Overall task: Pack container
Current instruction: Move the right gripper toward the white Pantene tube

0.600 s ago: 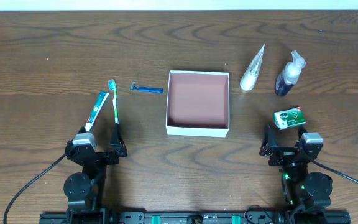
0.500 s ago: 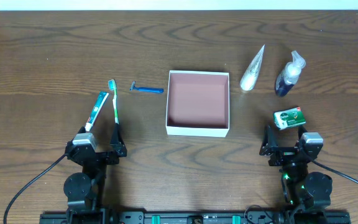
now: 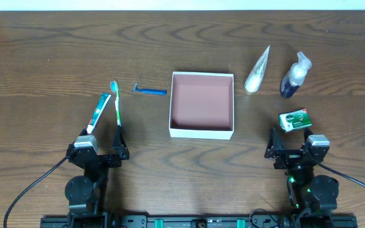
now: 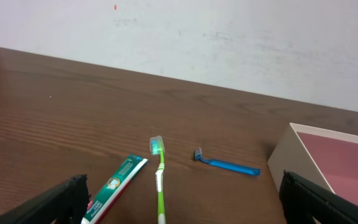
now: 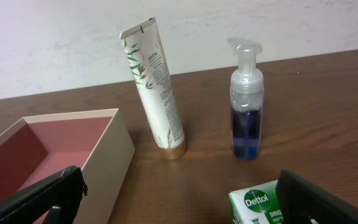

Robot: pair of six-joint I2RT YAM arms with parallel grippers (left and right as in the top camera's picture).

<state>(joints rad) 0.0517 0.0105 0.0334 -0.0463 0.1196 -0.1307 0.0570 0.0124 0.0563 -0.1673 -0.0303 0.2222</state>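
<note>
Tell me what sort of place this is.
Probably a robot lab bench: left gripper and right gripper at a wooden table, toothbrush and pump bottle laid out beside the container, bare white wall.

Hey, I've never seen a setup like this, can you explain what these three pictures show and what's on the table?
These are two small robot arms at a wooden table. The overhead picture looks straight down: the left arm and right arm sit at its bottom edge. The other two come from cameras on each wrist; the black shapes in their lower corners are that arm's own jaws. Both pairs stand open and hold nothing. In the middle is an open, empty container, white outside, pink inside. Left of it lie a toothpaste tube, a toothbrush and a blue razor. Right of it are a white tube, a pump bottle of blue liquid and a green-and-white soap box.
</note>
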